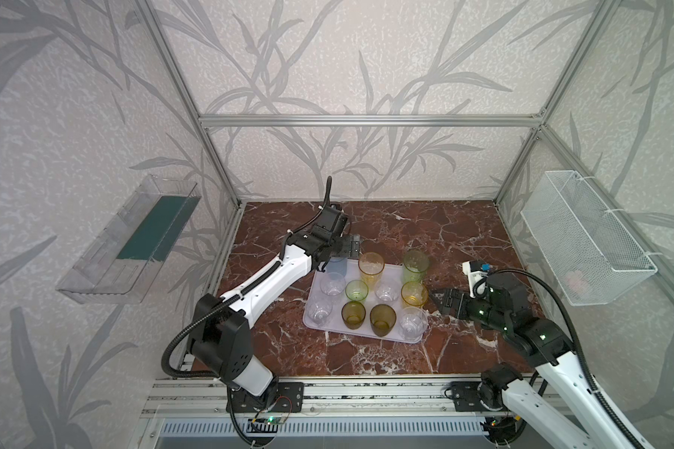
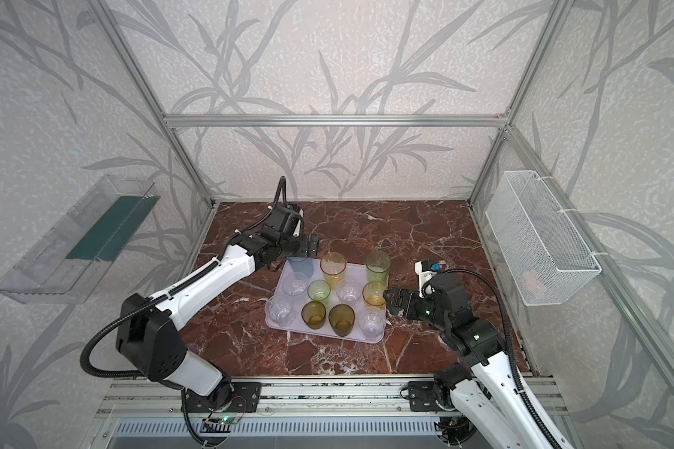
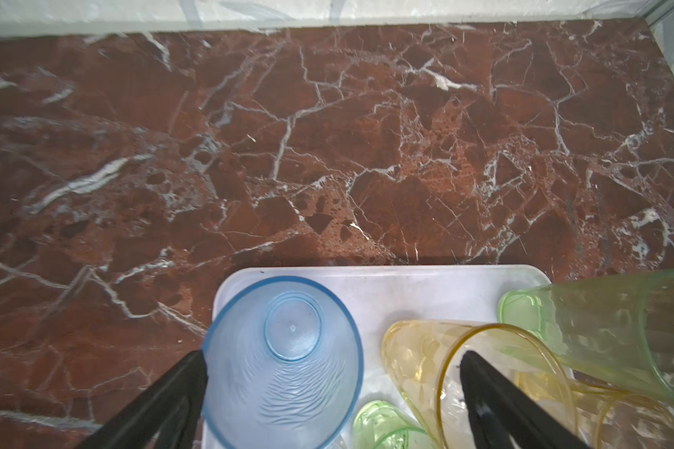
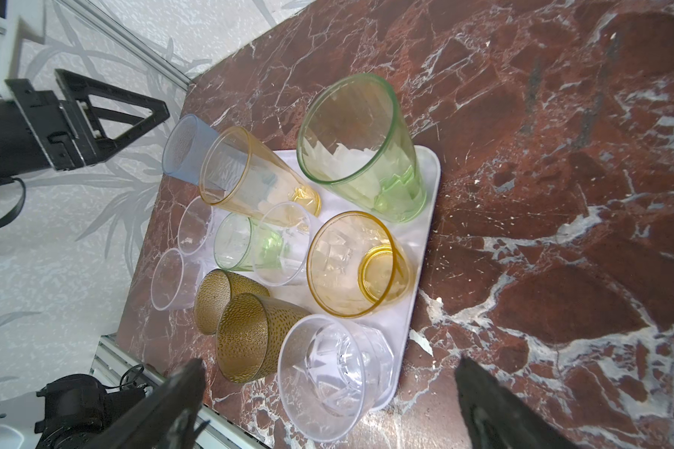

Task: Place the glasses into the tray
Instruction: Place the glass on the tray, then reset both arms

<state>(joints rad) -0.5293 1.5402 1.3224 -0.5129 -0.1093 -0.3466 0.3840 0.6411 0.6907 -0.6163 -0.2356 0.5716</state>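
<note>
**A:** Left gripper [image 3: 333, 359]: how are the jaws being held?

**B:** Spread wide. The tall grey-blue glass [image 3: 285, 361] is being straddled, not pinched. One finger [image 3: 168, 404] is being seen right at its rim; the opposite one is being seen well clear of it, over the tall yellow glass [image 3: 413, 350].

**A:** Where is the grey-blue one being seen?

**B:** Upright in the tray [image 1: 366, 336], at the far corner on the robot's left, under the gripper in both top views.

**A:** Right gripper [image 4: 331, 365]?

**B:** Also being held wide apart, with nothing pinched. In a top view it is being seen high over the marble table [image 1: 464, 233], just beside the tray's right edge, with its tips being pointed at the short yellow glass [image 1: 414, 294].

**A:** The remaining glasses?

**B:** All are being carried upright by the tray.
- **Far row:** grey-blue, tall yellow, and the tall pale-green glass [image 1: 415, 266] at the right corner.
- **Middle row:** the short green glass [image 1: 356, 290] is being flanked by clear ones, with the short yellow at the end.
- **Near row:** the two amber glasses [image 1: 353, 315] are being flanked likewise.
- **Count:** four clear glasses [image 1: 333, 283] are being counted.
</note>
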